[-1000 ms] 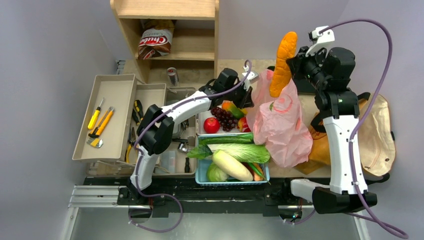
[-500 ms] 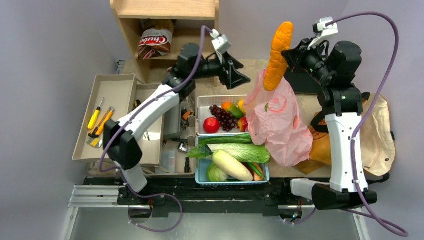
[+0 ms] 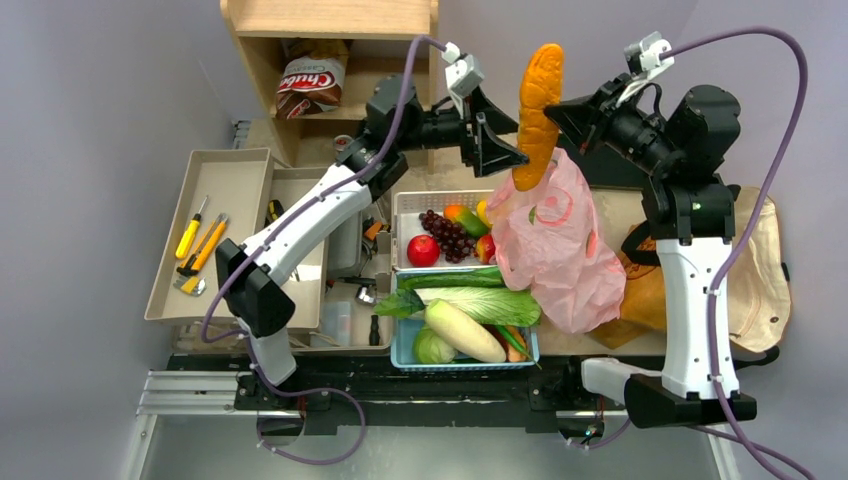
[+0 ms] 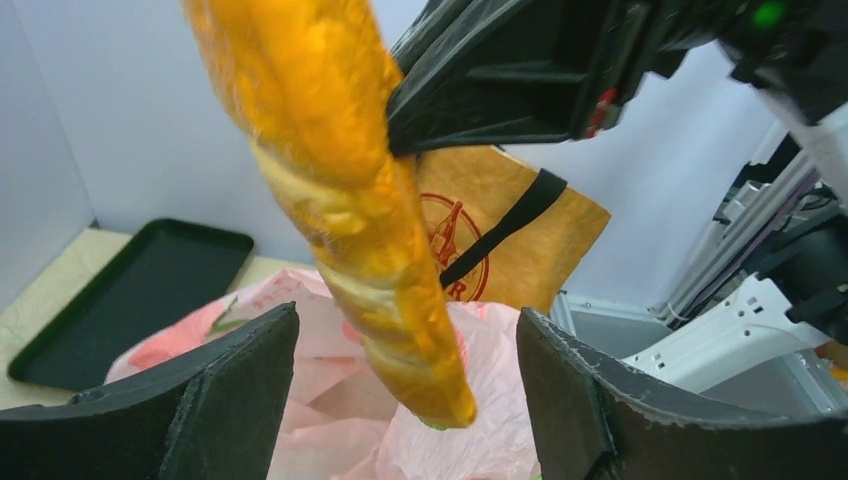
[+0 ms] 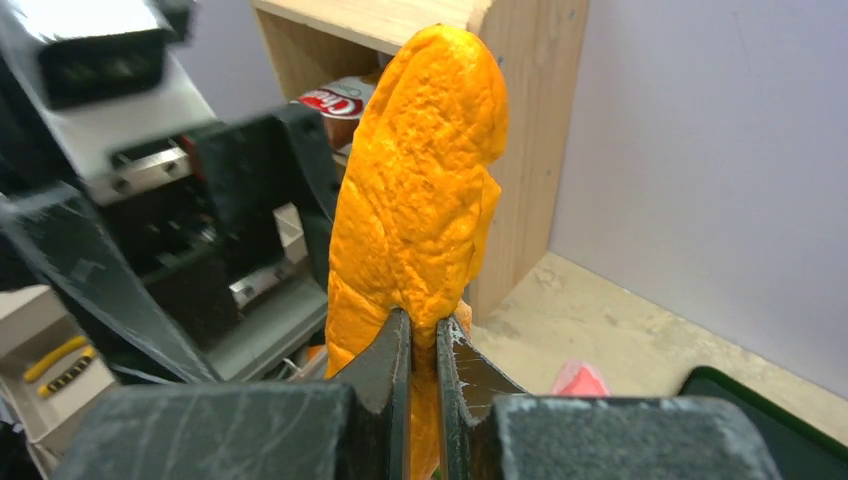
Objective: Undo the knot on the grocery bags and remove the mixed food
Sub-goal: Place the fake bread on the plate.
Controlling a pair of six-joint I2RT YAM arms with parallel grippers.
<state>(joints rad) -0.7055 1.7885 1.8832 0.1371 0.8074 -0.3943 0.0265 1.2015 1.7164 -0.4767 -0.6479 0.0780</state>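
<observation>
One orange loaf pinched in right jaws, facing parted left jaws.

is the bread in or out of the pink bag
Out: the bread hangs clear above the pink bag, pinched by the right gripper.

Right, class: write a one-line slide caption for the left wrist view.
Open left gripper faces an orange bread loaf pinched by the right gripper, hanging over the pink bag.
</observation>
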